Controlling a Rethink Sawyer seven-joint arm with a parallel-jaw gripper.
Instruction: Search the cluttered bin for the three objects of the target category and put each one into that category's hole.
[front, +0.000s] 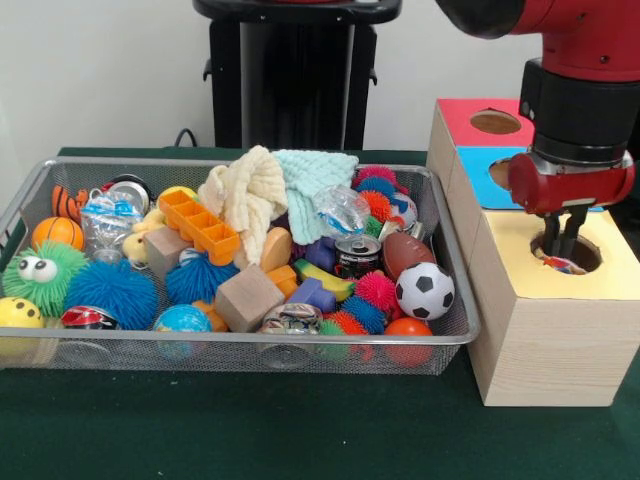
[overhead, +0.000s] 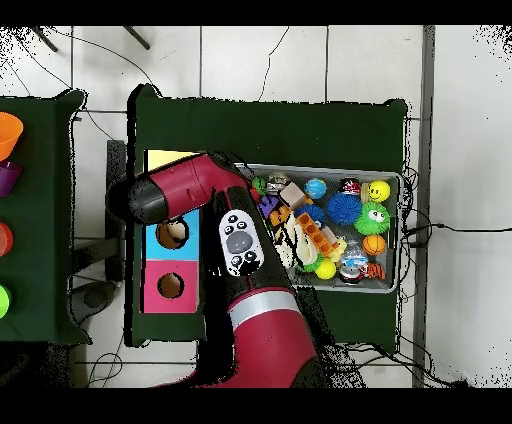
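Note:
My gripper (front: 563, 252) hangs over the yellow-topped wooden box (front: 600, 280), with its fingertips dipped into the round hole (front: 585, 250). The fingers stand close together on a small multicoloured rag (front: 566, 266), which shows at the hole's mouth. The silver wire-mesh bin (front: 240, 345) stands left of the boxes, full of toys. I see no other printed rag in the bin. In the overhead view my arm (overhead: 195, 190) covers the gripper and the hole; only a corner of the yellow top (overhead: 163, 159) shows, across my arm from the bin (overhead: 398, 232).
The blue-topped box (front: 480, 165) and red-topped box (front: 462, 118) stand behind the yellow one. The bin holds a cream knitted cloth (front: 245, 195), a mint knitted cloth (front: 312, 175), a soccer ball (front: 424, 290), wooden blocks, spiky balls and a can.

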